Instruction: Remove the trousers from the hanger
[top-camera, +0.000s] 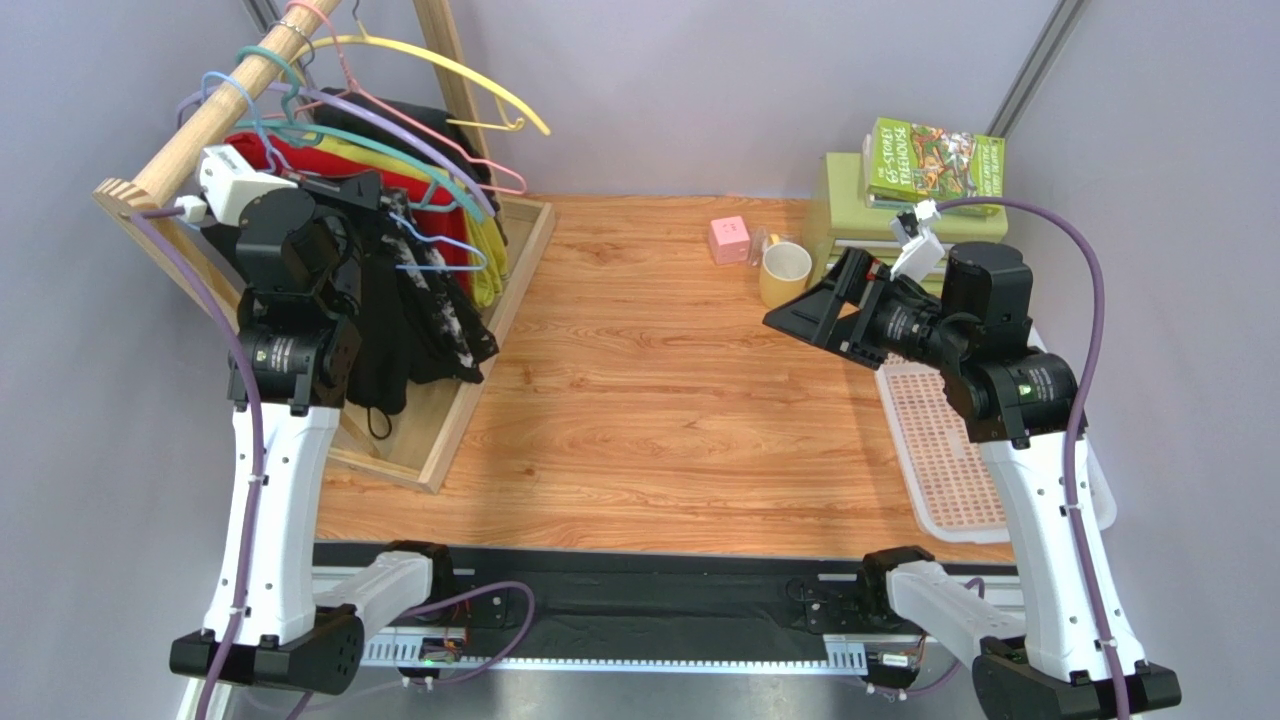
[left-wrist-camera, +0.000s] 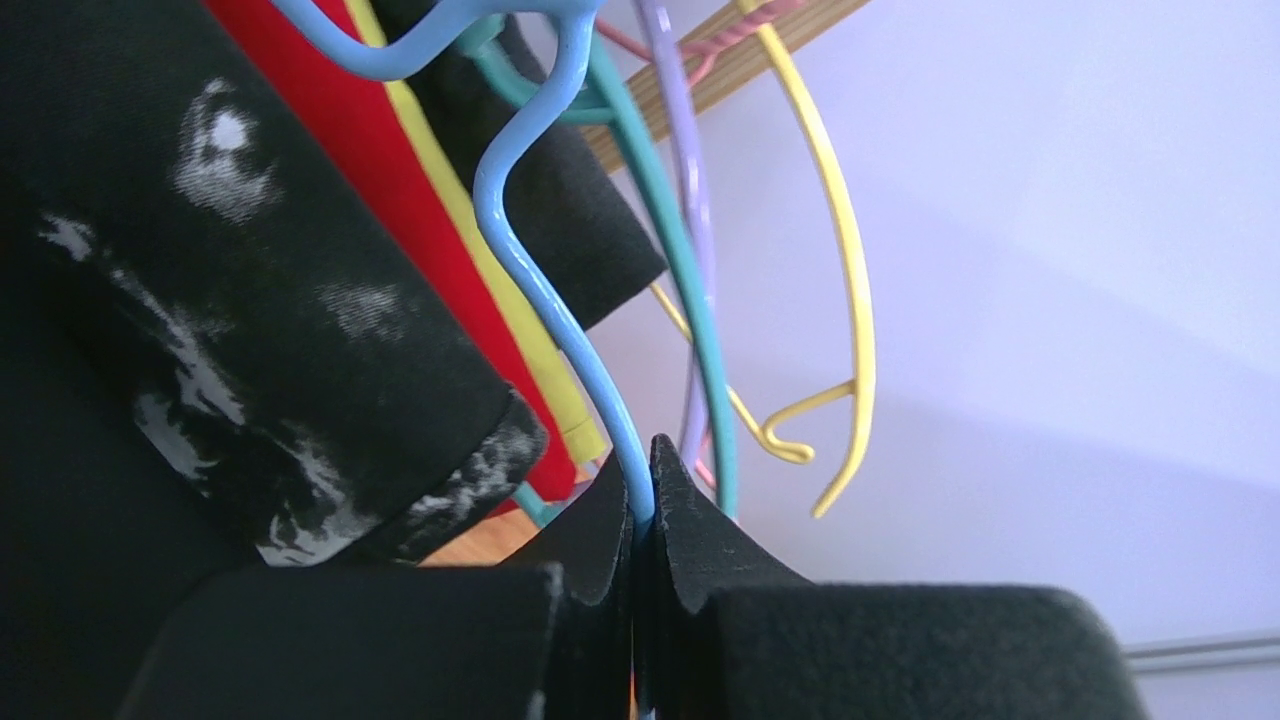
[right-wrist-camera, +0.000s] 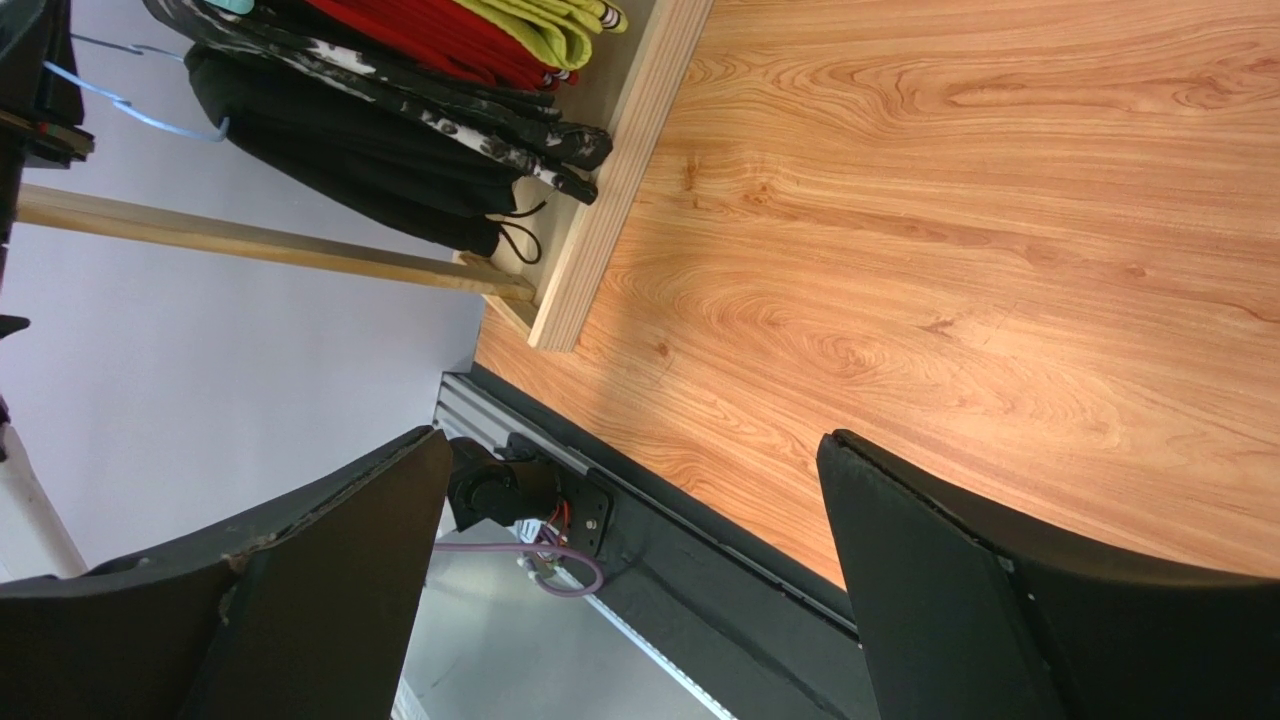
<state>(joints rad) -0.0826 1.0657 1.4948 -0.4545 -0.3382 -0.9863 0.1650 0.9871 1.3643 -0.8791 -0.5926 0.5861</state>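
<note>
- Two hands are sharing the work unequally. The left hand (left-wrist-camera: 643, 518) is pinching shut on the thin light-blue wire of the hanger (left-wrist-camera: 529, 255), on the sloping upper arm of its frame. This is probably to lift the hanger off the rail with the trousers still on it.
- The right hand (right-wrist-camera: 631, 450) is hovering above the surface (top-camera: 676, 435) with its fingers spread wide and nothing between them. It is pointing toward the rack, apparently waiting to take the cloth.
- The trousers (right-wrist-camera: 353, 165) are hanging on the rack at the left end of the surface. They are plain black, draping down just beside the rack's wooden base (right-wrist-camera: 601, 195), and not yet coming off the hanger.
- Neighbouring cloth is crowding the grip: a black garment with white splotches (left-wrist-camera: 256, 330) is lying close beside the pinched wire, and a red garment (left-wrist-camera: 394, 180) is showing behind it.
- A teal hanger (left-wrist-camera: 721, 450), a lilac hanger (left-wrist-camera: 672, 120) and a yellow hanger (left-wrist-camera: 849, 270) are crossing just beside the blue wire. Snagging one while pulling is a likely risk.
- All the hangers are hooking over one wooden rail (top-camera: 211, 120), so tugging one may be shifting the rest.
- A mug (top-camera: 784, 273), a stack of books (top-camera: 932, 162) and a white tray (top-camera: 939, 450) are sitting well apart on the right, obstructing nothing.
</note>
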